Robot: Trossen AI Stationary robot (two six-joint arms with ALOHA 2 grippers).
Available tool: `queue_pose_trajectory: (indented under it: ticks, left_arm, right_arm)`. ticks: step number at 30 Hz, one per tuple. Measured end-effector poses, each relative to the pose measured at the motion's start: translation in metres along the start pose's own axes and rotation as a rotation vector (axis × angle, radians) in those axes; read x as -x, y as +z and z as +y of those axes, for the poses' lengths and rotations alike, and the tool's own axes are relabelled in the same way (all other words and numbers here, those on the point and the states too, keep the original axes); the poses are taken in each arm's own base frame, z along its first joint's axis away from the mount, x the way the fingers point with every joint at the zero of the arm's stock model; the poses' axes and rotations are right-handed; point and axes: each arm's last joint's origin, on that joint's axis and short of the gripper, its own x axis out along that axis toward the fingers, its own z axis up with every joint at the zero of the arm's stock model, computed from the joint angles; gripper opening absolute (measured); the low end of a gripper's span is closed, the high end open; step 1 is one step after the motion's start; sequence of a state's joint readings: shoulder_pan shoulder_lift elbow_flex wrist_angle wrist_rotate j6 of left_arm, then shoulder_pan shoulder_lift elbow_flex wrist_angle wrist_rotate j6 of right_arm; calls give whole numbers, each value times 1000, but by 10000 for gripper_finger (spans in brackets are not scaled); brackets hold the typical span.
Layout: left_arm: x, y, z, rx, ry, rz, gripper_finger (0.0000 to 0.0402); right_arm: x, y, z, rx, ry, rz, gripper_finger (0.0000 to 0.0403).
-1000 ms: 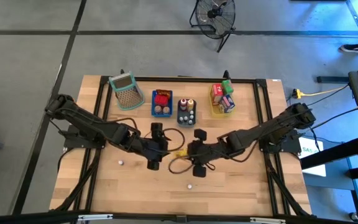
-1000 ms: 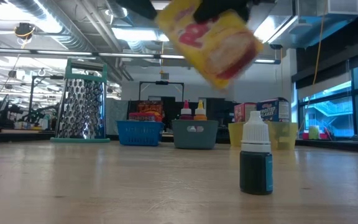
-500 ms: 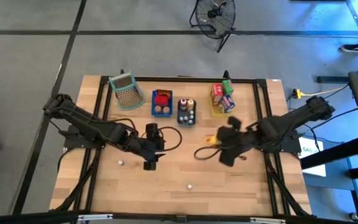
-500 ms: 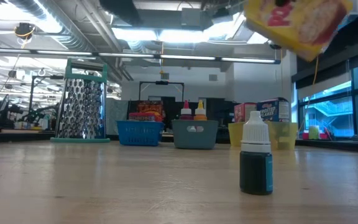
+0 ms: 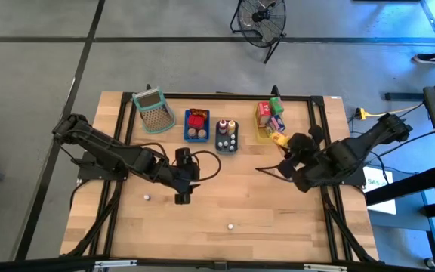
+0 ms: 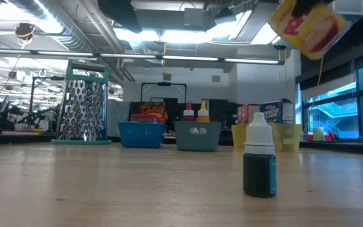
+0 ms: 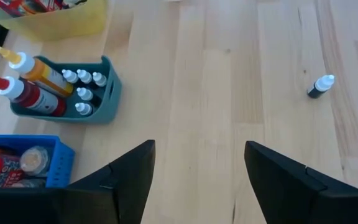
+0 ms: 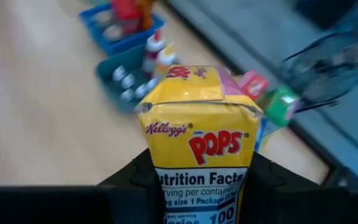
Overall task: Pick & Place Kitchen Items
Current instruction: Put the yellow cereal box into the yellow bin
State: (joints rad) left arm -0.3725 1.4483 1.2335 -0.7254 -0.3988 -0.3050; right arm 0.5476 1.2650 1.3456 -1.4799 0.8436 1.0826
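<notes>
Cereal carton point(image 8: 197, 149) sits clamped in the right gripper point(image 8: 194, 186), the yellow tray point(image 5: 266, 134) just ahead; lower it upright before releasing. Left gripper point(image 7: 194, 168) gapes, holding nothing.

The wooden table point(image 5: 202, 234) stands on a grey concrete floor point(image 5: 36, 68) crossed by dark lines. A black floor fan point(image 5: 261, 15) sits beyond the table's far edge, and a yellow cable point(image 5: 387, 113) trails off to one side. Overhead run ducts point(image 6: 62, 28) and long strip lights point(image 6: 162, 58). Tall windows point(image 6: 333, 104) brighten the side wall.
</notes>
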Motion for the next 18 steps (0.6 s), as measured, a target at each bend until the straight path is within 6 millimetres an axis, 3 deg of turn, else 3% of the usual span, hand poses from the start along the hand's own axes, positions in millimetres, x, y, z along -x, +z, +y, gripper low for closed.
queue_pose_trajectory:
  ticks: [9, 18]
  left_arm:
    - [0, 0, 0, 15, 0, 0, 243]
    - [0, 0, 0, 22, 2, -1, 243]
  right_arm:
    - [-48, -37, 13, -176, -185, -301, 140]
    - [-87, -64, 23, -224, -232, -438, 140]
